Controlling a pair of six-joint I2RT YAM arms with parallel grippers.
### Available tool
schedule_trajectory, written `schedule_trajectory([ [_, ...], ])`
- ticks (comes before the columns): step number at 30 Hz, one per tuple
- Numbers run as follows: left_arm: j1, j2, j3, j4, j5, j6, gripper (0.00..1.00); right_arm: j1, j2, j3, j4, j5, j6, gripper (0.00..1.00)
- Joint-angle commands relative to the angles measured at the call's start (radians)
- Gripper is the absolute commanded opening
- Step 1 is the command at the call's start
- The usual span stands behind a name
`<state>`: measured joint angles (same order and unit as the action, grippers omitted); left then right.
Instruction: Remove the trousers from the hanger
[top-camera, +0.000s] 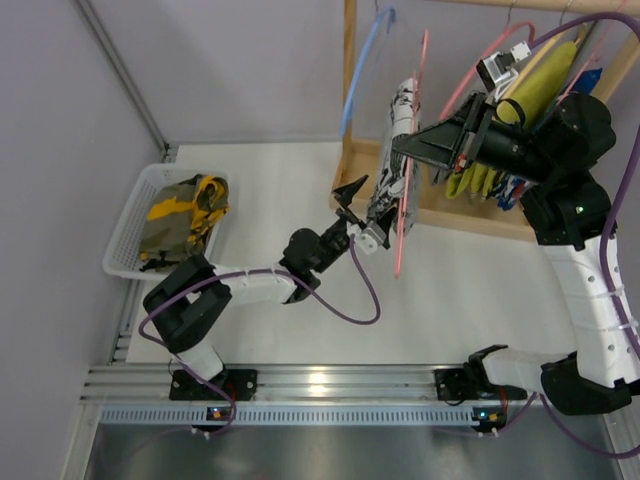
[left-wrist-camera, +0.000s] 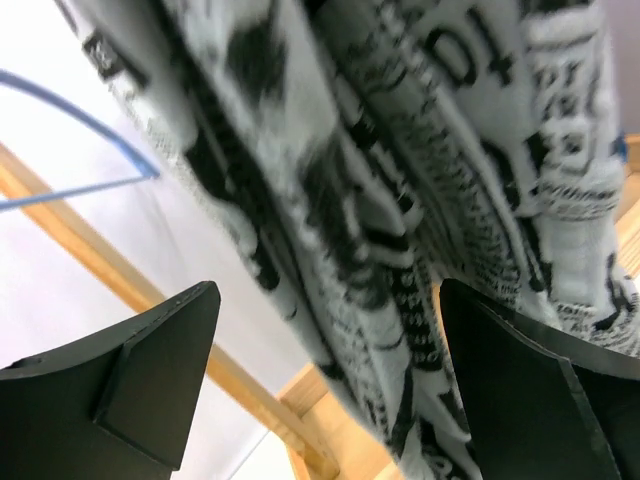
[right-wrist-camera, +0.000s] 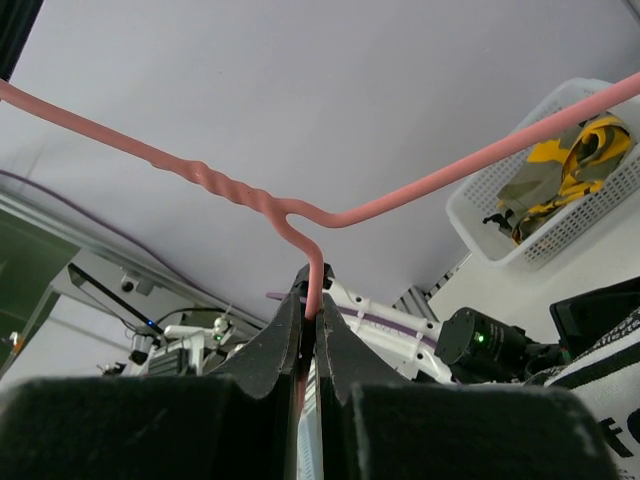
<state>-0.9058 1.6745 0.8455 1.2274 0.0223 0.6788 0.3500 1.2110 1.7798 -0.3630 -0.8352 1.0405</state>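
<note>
- Overhead, above the white bench (top-camera: 280, 170) and between grey walls (top-camera: 200, 70), the trousers (top-camera: 392, 150) hang on the hanger (top-camera: 403, 240) beside a wooden rack (top-camera: 350, 90).
- Left wrist: left fingers (left-wrist-camera: 150, 380) spread wide before the print.
- Right wrist: right fingers (right-wrist-camera: 270, 350) pinch the hanger's wire neck.

The trousers (left-wrist-camera: 400, 200) run blurred past the left wrist view's edges; below its twist, the hanger (right-wrist-camera: 220, 183) vanishes inside the right pincer (right-wrist-camera: 311, 290).

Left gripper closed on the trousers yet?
No: the left wrist view shows the left gripper with its jaws spread wide apart, and the trousers hang just beyond them, not pinched.
</note>
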Motion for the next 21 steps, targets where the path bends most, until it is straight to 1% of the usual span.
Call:
schedule_trajectory([
  [1, 0.001, 0.011, 0.035, 0.055, -0.066, -0.015, 0.97, -0.008, -0.031, 0.027, 0.197, 0.013, -0.048, 0.0],
  [2, 0.002, 0.014, 0.047, 0.049, -0.079, -0.01, 0.96, -0.006, -0.034, 0.03, 0.187, 0.013, -0.051, 0.0],
  [4, 0.005, 0.016, 0.055, 0.041, -0.099, -0.008, 0.9, -0.008, -0.034, 0.036, 0.179, 0.011, -0.06, 0.0],
  [6, 0.019, 0.016, 0.066, 0.034, -0.12, -0.012, 0.81, -0.008, -0.039, 0.036, 0.176, 0.011, -0.063, 0.0],
  [7, 0.022, 0.014, 0.07, 0.03, -0.133, -0.025, 0.69, -0.009, -0.039, 0.035, 0.179, 0.01, -0.063, 0.0],
  [10, 0.039, -0.001, 0.102, -0.018, -0.183, -0.071, 0.52, -0.011, -0.053, 0.009, 0.196, 0.01, -0.062, 0.0],
  [11, 0.044, -0.018, 0.11, -0.025, -0.189, -0.077, 0.35, -0.011, -0.059, -0.009, 0.193, 0.01, -0.063, 0.0],
  [12, 0.044, -0.028, 0.107, -0.025, -0.19, -0.081, 0.25, -0.016, -0.064, -0.02, 0.191, 0.01, -0.068, 0.0],
  [14, 0.042, -0.073, 0.084, -0.025, -0.176, -0.084, 0.13, -0.019, -0.068, -0.049, 0.182, 0.01, -0.08, 0.0],
  [15, 0.042, -0.093, 0.073, -0.028, -0.164, -0.085, 0.01, -0.02, -0.071, -0.06, 0.18, 0.011, -0.097, 0.0],
  [16, 0.041, -0.145, 0.063, -0.037, -0.159, -0.103, 0.0, -0.019, -0.074, -0.074, 0.18, 0.015, -0.105, 0.0],
  [17, 0.041, -0.179, 0.05, -0.095, -0.153, -0.12, 0.0, -0.02, -0.077, -0.104, 0.183, 0.016, -0.109, 0.0],
  [18, 0.041, -0.215, 0.049, -0.155, -0.141, -0.143, 0.0, -0.022, -0.088, -0.123, 0.188, 0.016, -0.123, 0.0],
  [19, 0.042, -0.292, 0.05, -0.211, -0.112, -0.203, 0.0, -0.022, -0.094, -0.144, 0.194, 0.015, -0.131, 0.0],
  [20, 0.045, -0.333, 0.061, -0.327, -0.09, -0.238, 0.0, -0.02, -0.102, -0.193, 0.208, 0.015, -0.135, 0.0],
  [21, 0.044, -0.37, 0.069, -0.376, -0.07, -0.27, 0.0, -0.022, -0.117, -0.221, 0.216, 0.015, -0.14, 0.0],
])
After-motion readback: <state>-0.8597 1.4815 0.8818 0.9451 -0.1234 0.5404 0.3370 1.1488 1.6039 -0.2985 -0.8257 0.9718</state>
